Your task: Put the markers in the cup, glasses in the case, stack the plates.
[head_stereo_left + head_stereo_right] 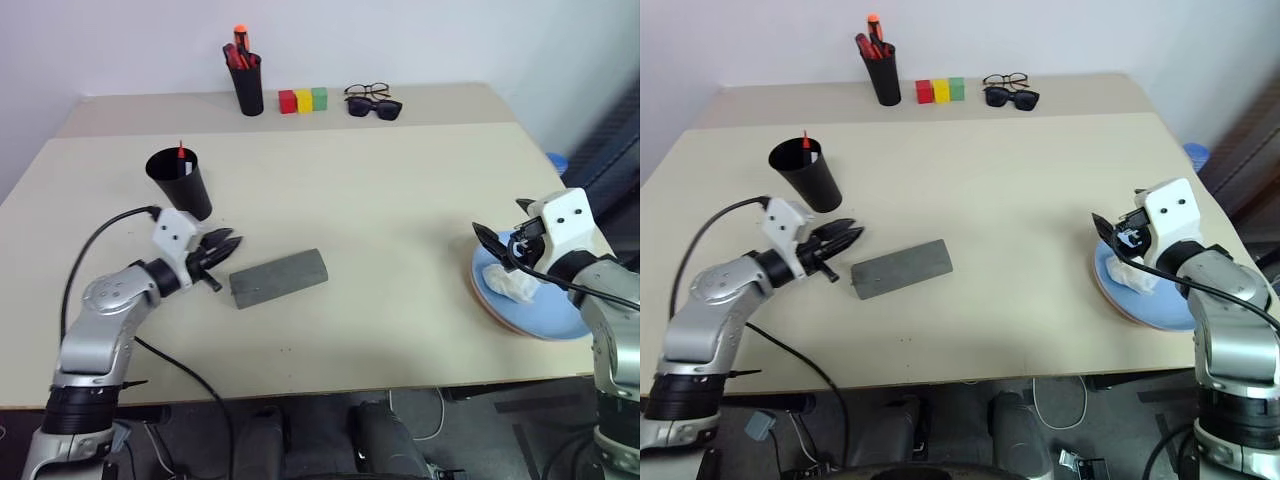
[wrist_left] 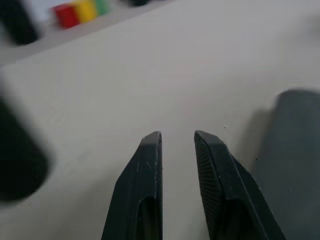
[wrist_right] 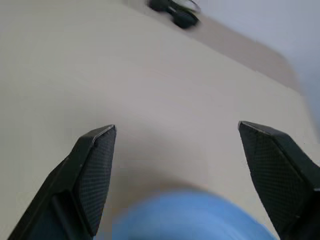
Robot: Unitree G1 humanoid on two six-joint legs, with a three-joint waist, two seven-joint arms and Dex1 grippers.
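Fingers on my left gripper [image 2: 177, 140] stand a narrow gap apart with nothing between them, hovering over bare table [image 1: 380, 200] just beside the grey case [image 1: 279, 277], which lies shut near the front edge. On my right gripper [image 3: 177, 132] the two fingers are spread wide and hold nothing; that gripper hangs above the far rim of the blue plate [image 1: 1160, 305].

That blue plate sits on top of the pink plate [image 1: 520, 327], whose edge peeks out along the front, at the right side of the table. Something white and crumpled [image 1: 512, 283] rests on the blue plate, partly behind my right gripper; I cannot tell what it is.

Left of centre, the black cup [image 1: 181, 181] stands upright, behind my left gripper, with the red tip of a marker [image 1: 181, 151] poking above its rim. In the right eye view I see a bit of white beside that red tip inside the cup, too small for me to identify.

Along the far edge stand a black pen holder [image 1: 246, 85] full of red and orange pens, a row of red, yellow and green blocks [image 1: 303, 100], and dark sunglasses [image 1: 376, 108] with a thin-rimmed pair of glasses [image 1: 366, 91] just behind them.
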